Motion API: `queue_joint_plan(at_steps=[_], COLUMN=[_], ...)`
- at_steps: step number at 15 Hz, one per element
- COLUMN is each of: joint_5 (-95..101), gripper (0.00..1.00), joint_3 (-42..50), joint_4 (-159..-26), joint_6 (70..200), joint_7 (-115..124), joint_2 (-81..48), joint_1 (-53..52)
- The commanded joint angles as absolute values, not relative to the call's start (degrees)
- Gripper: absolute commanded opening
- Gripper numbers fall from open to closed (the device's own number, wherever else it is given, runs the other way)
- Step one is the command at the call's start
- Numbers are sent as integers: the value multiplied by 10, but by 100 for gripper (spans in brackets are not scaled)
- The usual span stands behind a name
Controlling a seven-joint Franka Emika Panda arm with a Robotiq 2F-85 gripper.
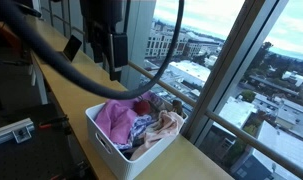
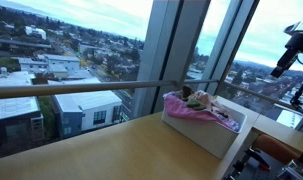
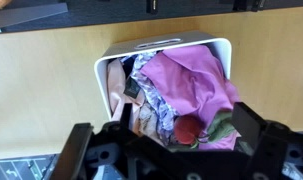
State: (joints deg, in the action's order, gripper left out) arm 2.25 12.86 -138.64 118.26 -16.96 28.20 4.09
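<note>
Exterior view, from beside the arm: the claw (image 1: 115, 68) hangs above a white bin (image 1: 103, 140) and is clear of it. It shows as a dark silhouette, so the jaws cannot be read here. The bin stands on a wooden table (image 1: 61, 105) next to the window. A pink cloth (image 1: 116, 118) is heaped at one end and a beige cloth (image 1: 168, 125) spills over the rim at the other.

Exterior view, along the window: the bin (image 2: 203, 135) is rectangular with smooth, stiff walls, most likely plastic. The pink cloth (image 2: 183, 108) rises above the rim. The table (image 2: 101, 150) has a matt, pale grain. The claw shows dark at the upper right.

Wrist view: the claw (image 3: 167, 128) is spread wide, holds nothing and sits directly over the bin (image 3: 161, 43). The pink cloth (image 3: 196, 80) fills one half of the bin, crumpled and folded. Beside it lie a patterned cloth (image 3: 149, 108) and the beige cloth (image 3: 115, 85). A small red piece (image 3: 188, 130) rests near the pink cloth's edge.

Assessment: the pink cloth should be light, limp and not at all fragile. It will drape and may drag its neighbours along. A raised fold near its middle looks like the best place to take hold.
</note>
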Motion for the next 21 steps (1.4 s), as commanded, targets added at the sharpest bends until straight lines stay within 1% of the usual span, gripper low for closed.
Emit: queue_joint_plan(at_steps=[1, 14, 21], joint_5=[19, 19, -2], gripper=[100, 100, 100], joint_3=[123, 123, 109], joint_4=[-1384, -1383, -1277], joint_6=[1181, 1181, 1217], joint_7=[-172, -172, -183], joint_2=[281, 282, 154], joint_1=[47, 47, 15])
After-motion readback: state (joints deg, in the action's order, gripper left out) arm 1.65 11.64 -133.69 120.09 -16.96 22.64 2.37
